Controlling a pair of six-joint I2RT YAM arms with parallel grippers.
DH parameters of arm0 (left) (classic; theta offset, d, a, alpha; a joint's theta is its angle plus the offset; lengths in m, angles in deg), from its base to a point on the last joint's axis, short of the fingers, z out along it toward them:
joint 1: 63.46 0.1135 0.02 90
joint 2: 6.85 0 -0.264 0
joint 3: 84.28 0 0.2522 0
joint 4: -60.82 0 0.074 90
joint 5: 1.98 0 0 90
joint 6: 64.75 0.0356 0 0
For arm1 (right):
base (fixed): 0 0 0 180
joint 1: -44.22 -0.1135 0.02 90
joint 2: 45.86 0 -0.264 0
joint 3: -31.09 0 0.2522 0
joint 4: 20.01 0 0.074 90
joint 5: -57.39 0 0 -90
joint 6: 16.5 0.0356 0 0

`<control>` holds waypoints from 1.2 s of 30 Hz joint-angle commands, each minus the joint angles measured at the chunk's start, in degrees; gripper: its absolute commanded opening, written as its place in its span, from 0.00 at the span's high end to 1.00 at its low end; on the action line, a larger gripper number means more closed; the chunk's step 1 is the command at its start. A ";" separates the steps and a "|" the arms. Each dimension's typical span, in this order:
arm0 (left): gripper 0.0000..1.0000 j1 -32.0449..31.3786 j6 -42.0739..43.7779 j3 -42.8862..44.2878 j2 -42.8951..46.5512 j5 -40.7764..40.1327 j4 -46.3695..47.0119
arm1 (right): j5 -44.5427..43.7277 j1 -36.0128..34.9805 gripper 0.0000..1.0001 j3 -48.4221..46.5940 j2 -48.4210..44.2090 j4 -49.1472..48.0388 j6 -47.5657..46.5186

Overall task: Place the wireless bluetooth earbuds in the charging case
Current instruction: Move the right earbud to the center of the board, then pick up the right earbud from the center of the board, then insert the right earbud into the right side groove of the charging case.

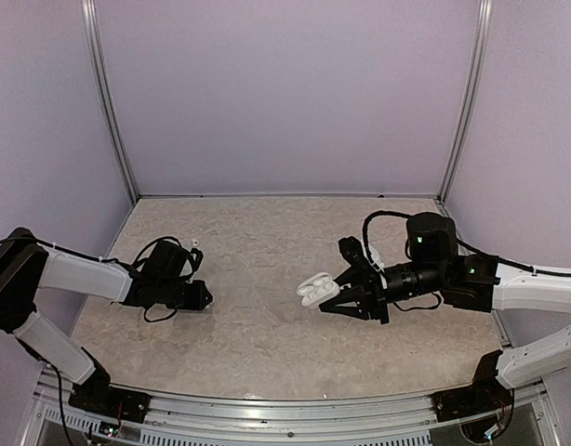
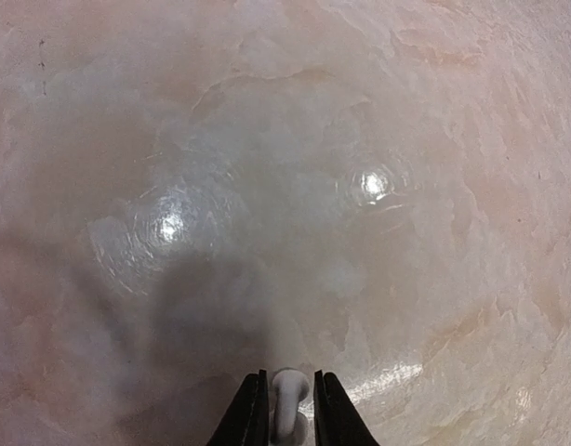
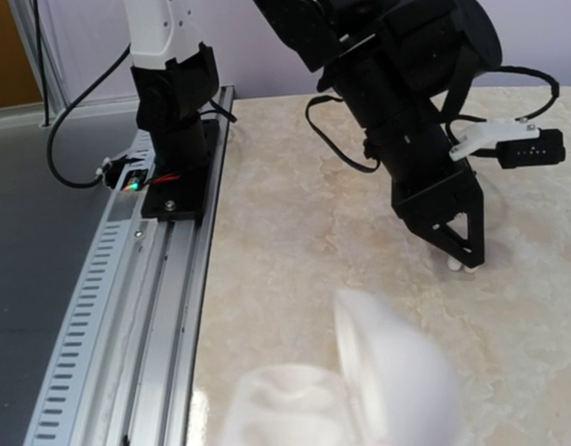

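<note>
With one earbud (image 2: 287, 404) between its two dark fingers, the left gripper (image 1: 204, 297) is closing on the small white piece and points down at the table (image 1: 258, 242) on the left side of the scene. In the left wrist view the earbud sits upright between the fingertips, with marbled tabletop and two light reflections beyond it. In the right wrist view the white piece shows just below the fingertips, at or just above the tabletop; contact with the surface cannot be told. The right gripper (image 1: 334, 299) is closed on the charging case (image 1: 313, 288), a small white clamshell held right of the table's centre with its two halves hinged open. The case is lifted off the table. In the right wrist view the case fills the near foreground, blurred, its raised lid on the right and its tray on the left; what the tray contains cannot be made out. A stretch of tabletop separates the case from the left gripper, which are well apart. A black cable (image 1: 383, 218) loops over the right arm behind its wrist. A metal rail (image 1: 285, 413) runs along the near edge and carries both arm bases. Pale lilac walls (image 1: 285, 93) close the far side and both flanks.
</note>
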State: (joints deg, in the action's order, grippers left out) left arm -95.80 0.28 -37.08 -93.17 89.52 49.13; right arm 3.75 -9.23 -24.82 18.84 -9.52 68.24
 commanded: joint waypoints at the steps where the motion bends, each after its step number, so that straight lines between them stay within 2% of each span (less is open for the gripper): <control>1: 0.82 0.17 1.48 1.94 -0.42 -0.28 -0.66 | -0.21 0.28 0.97 -1.00 -0.95 0.17 0.25; 23: 1.00 -0.47 3.61 2.09 4.38 1.28 -1.25 | -1.00 0.32 0.97 -0.67 -1.01 -0.25 0.24; 31: 1.00 -7.47 10.62 5.12 15.16 6.10 0.52 | 0.90 0.29 0.97 -0.71 -0.72 -0.78 -0.18; 36: 1.00 -14.85 16.80 8.79 24.37 11.08 1.93 | 3.53 0.33 0.96 -1.06 -0.43 -0.21 -1.15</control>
State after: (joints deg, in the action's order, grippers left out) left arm -105.96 10.38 -32.23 -74.88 95.07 48.39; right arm 4.60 -9.23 -24.82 18.84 -9.41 68.11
